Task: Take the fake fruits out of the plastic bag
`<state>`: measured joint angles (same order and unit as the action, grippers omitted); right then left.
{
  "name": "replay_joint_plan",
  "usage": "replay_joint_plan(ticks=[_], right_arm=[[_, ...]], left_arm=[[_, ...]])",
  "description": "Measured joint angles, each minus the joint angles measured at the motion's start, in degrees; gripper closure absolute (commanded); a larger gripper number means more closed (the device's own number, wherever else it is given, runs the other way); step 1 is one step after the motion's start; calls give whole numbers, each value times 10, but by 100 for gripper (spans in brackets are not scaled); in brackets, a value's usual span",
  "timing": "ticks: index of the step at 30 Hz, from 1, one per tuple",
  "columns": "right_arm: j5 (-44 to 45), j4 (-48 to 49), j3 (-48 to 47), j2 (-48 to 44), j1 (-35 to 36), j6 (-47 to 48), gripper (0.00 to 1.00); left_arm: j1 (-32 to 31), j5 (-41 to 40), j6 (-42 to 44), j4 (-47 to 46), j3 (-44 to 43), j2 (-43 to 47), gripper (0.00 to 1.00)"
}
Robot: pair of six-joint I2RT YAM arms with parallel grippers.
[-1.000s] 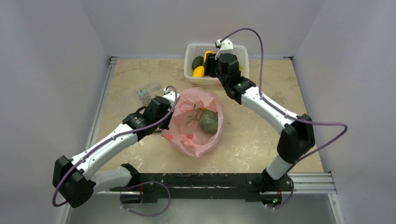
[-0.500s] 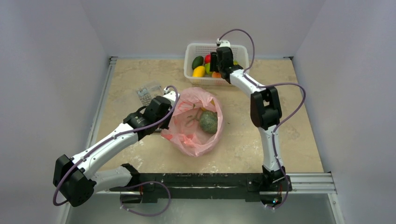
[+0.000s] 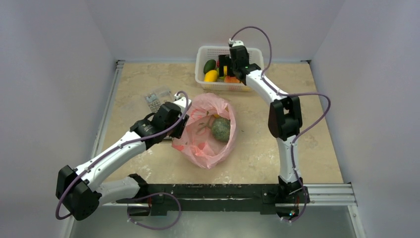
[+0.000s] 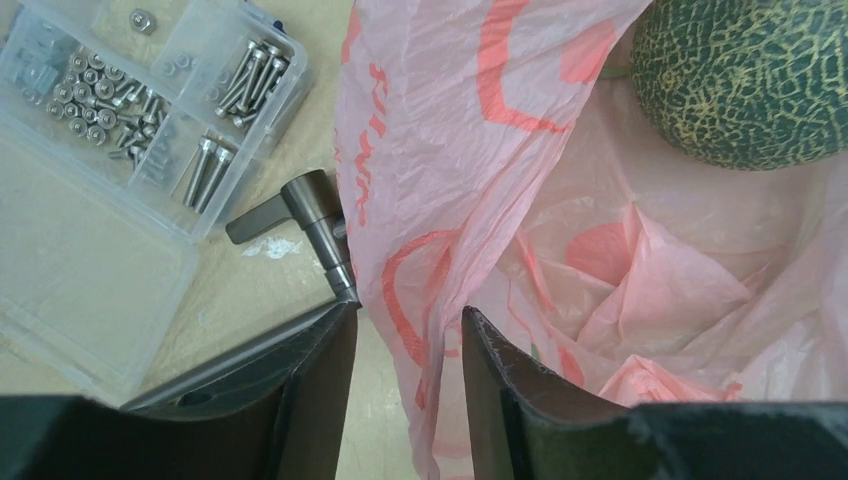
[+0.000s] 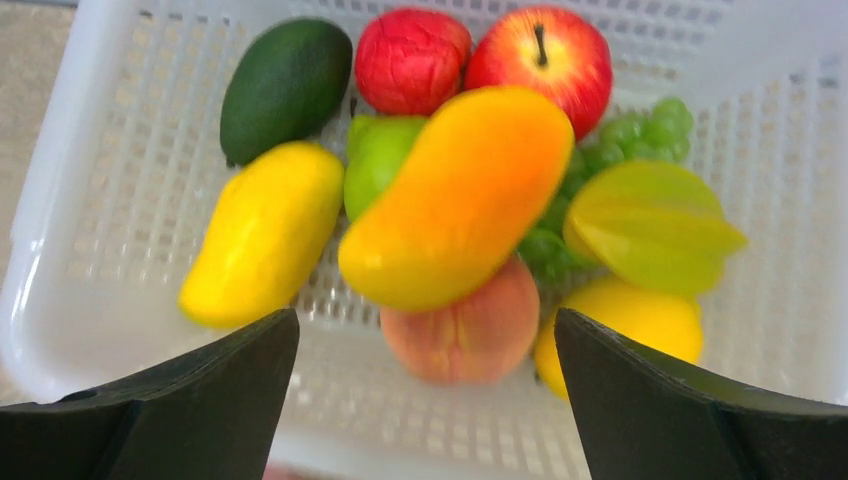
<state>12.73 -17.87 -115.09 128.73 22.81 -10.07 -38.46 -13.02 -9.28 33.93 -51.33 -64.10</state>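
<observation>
step: unloading, likely between fruits | right hand [image 5: 425, 320] wide, empty above white basket [image 5: 50, 200] | left hand [image 4: 407, 318] narrow, opening around plastic bag [image 3: 205, 146] rim | melon [image 3: 221, 129] inside bag, on counter [image 3: 277, 144] | next: right hand reaches for melon, needs widest spread, left holds mouth open

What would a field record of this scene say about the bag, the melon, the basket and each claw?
plastic bag: pink, mouth open
melon: green, netted, inside the bag
basket: white, perforated, holding other fake fruits
left claw: opening around the bag's rim
right claw: open, empty, above the basket
</observation>
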Motion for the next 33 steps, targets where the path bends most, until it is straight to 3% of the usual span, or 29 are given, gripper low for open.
replay_joint_plan(ticks=[3, 8, 12, 16, 23, 30, 33], right_arm=[[-5, -15, 72, -75, 0, -20, 1], [-30, -6, 254, -281, 3, -80, 1], [-56, -3, 354, -421, 20, -116, 1], [-92, -18, 423, -534, 37, -129, 1], [-148, -83, 535, -714, 38, -131, 1], [-198, -108, 603, -777, 110, -168, 1], [-199, -104, 645, -782, 155, -200, 1]], left_arm=[[0, 4, 0, 0, 0, 8, 41], [0, 14, 1, -3, 0, 28, 18], [0, 42, 10, -6, 0, 40, 5], [0, 74, 9, 22, -32, 27, 1], [3, 94, 14, 69, -212, -67, 0], [35, 137, 35, 63, -240, -177, 1], [48, 155, 44, 60, -235, -212, 11]])
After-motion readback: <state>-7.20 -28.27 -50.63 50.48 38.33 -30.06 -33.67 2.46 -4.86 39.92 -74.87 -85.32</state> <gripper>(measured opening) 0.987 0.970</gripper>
